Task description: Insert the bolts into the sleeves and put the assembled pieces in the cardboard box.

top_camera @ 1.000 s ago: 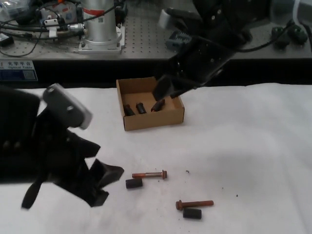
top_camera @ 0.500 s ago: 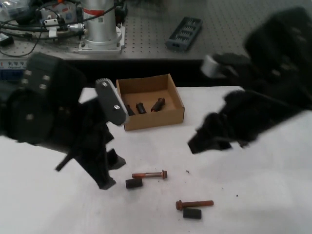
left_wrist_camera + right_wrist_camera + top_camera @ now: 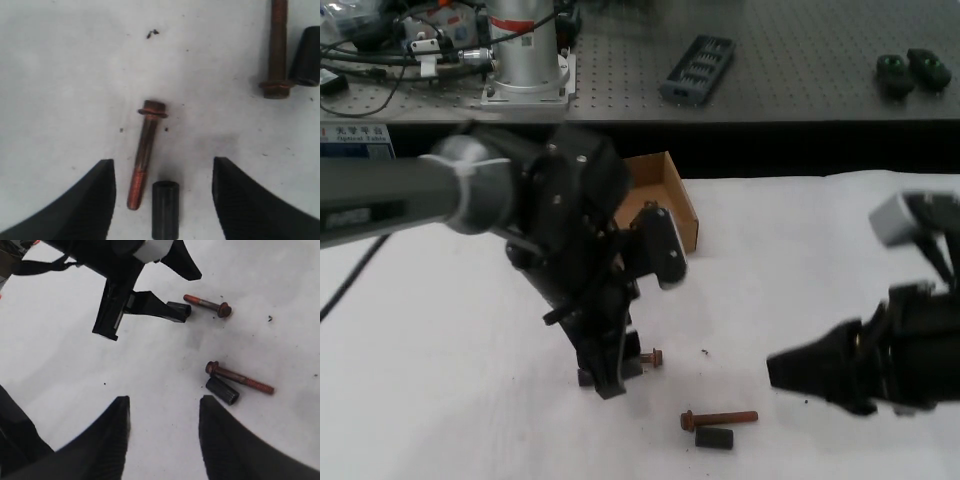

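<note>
**A:** Entry one, left claw?
**B:** We list it spread wide and empty, poised just above a bolt and sleeve that lie side by side on the table. Both sit inside its span, so we judge it lined up for a pick.
**A:** Entry two, right claw?
**B:** Wide too, empty, well above the table, near the second bolt and second sleeve.
**A:** Changes?
**B:** A second ago the right arm stood over the cardboard box and has since drawn back. The left has swung in from the left side.
</note>
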`<act>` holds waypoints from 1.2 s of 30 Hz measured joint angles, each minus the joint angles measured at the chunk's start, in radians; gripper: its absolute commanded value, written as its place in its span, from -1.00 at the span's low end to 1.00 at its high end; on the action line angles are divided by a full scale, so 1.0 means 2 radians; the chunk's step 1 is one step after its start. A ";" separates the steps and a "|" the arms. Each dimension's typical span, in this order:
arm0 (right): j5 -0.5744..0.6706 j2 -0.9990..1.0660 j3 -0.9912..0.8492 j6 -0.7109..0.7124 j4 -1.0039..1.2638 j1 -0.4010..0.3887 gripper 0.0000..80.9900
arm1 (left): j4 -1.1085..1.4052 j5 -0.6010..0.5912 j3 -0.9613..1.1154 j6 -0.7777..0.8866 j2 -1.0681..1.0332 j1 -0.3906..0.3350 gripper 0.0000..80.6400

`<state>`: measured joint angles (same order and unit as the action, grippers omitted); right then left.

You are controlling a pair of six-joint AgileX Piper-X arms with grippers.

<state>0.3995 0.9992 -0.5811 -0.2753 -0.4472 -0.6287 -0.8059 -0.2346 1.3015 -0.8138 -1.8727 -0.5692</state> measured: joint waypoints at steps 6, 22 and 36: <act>0.035 0.000 0.016 -0.038 0.033 0.000 -0.17 | -0.023 0.015 0.011 -0.016 -0.017 -0.008 0.04; 0.057 0.000 0.023 -0.053 0.064 -0.040 -0.17 | 0.001 0.031 0.034 -0.027 -0.059 -0.015 0.04; 0.026 -0.001 0.060 -0.061 0.100 -0.058 -0.17 | -0.004 0.076 0.039 -0.027 -0.061 -0.016 0.04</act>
<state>0.4520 0.9968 -0.4610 -0.3977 -0.2474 -0.7446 -0.8140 -0.0818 1.3795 -0.8675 -1.9954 -0.6012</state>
